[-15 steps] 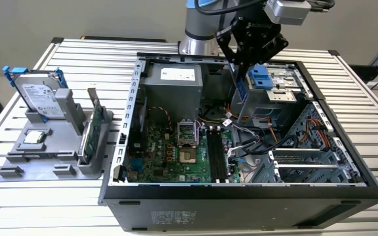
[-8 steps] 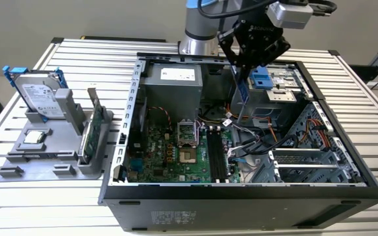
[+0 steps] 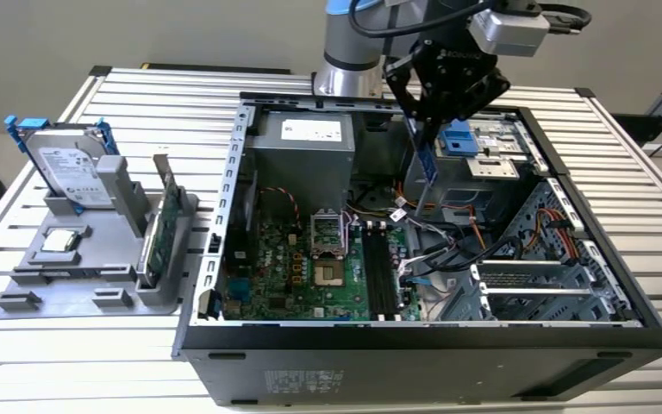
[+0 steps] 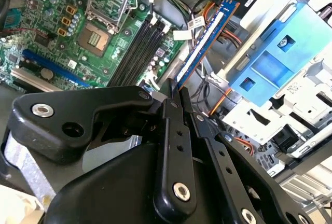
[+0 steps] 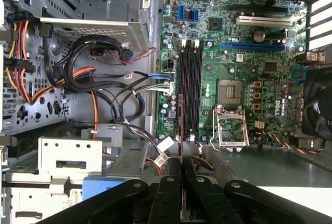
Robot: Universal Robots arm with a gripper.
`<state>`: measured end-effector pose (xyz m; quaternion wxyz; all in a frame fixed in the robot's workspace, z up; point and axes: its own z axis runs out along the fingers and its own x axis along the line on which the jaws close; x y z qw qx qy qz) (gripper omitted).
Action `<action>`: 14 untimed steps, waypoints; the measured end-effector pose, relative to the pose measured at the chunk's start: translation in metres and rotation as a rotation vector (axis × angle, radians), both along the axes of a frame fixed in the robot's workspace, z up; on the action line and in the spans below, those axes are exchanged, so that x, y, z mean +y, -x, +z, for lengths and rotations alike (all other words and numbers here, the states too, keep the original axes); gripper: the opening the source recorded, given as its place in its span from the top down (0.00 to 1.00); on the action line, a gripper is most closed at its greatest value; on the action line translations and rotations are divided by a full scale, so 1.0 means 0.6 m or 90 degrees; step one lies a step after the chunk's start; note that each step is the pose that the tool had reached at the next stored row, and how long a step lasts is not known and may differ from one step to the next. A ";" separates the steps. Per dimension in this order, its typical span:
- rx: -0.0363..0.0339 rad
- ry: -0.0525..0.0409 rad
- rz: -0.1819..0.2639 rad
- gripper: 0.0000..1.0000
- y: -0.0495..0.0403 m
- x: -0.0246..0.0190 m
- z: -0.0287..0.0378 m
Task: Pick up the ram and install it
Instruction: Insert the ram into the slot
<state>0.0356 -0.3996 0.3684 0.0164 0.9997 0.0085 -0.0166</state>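
The hand (image 3: 429, 121) hung over the open computer case (image 3: 423, 341), pointing down from the arm (image 3: 354, 43). Its fingers (image 4: 174, 105) were squeezed shut on the ram (image 4: 205, 40). The blue ram stuck out below the hand, up in the air above the black slots (image 5: 191, 86) on the green board (image 5: 249, 53).

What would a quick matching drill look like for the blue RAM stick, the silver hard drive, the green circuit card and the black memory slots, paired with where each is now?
Things:
1. long thin blue RAM stick
2. silver boxy hard drive with blue rails
3. green upright circuit card
4. black memory slots

Places:
A. on the green motherboard, unfilled
B. upright at the grey holder's back
C. clamped in the black gripper, above the open case
D. on edge in the holder, beside the case

Pairs: 1-C, 2-B, 3-D, 4-A
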 end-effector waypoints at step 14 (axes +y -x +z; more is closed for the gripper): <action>0.0000 0.0001 -0.003 1.00 -0.006 0.0000 -0.007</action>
